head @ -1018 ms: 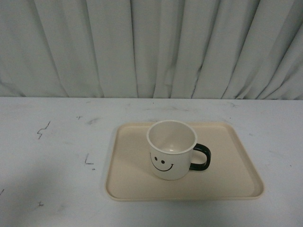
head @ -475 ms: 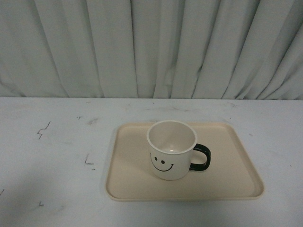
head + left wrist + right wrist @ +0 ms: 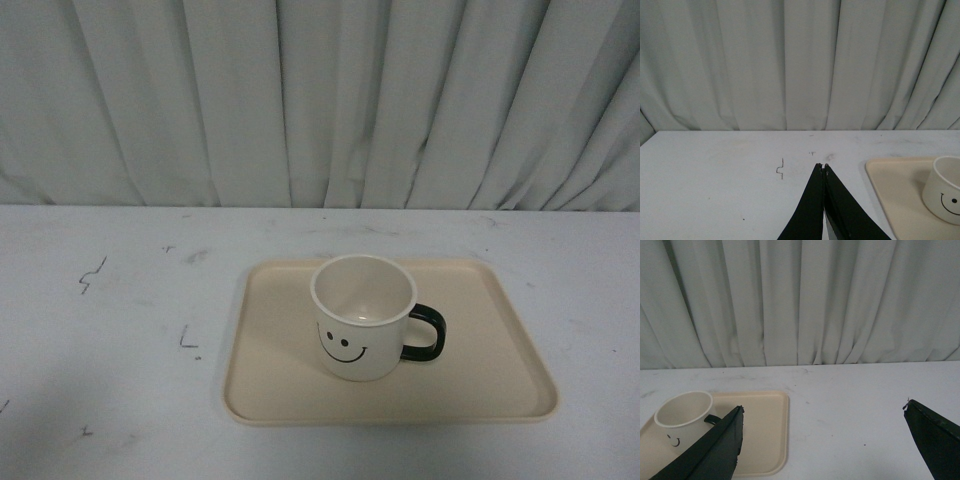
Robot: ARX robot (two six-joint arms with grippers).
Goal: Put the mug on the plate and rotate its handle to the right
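Mug (image 3: 362, 318) stands upright on the plate (image 3: 270, 380), roughly mid-plate, a bit nearer the near rim than the far one. Smiley faces the front camera. Handle (image 3: 424, 332) sticks out to the robot's right, over bare plate surface. Mug looks empty inside. Nothing touches it.

Plate lies flat on the white table (image 3: 100, 330), right of centre in the front view, long side across. Table is scuffed, with a few dark pen marks (image 3: 92, 273) to the left of the plate. Grey pleated curtain (image 3: 300, 100) hangs behind the table.

Neither arm shows in the front view.

Left wrist view: left gripper (image 3: 823, 166) has its black fingers (image 3: 815, 200) pressed together at the tips, holding nothing. It sits over bare table, well apart from the plate (image 3: 890, 185) and mug (image 3: 944, 195), which show at the edge of this view.

Right wrist view: right gripper (image 3: 823, 406) is spread wide, one finger (image 3: 720, 445) in front of the plate (image 3: 765, 440), the other at the far edge of the picture, nothing between them but table. Mug (image 3: 682, 420) and a bit of the handle (image 3: 710, 418) show behind the first finger; contact cannot be told from here, though the gripper looks held back from the mug.
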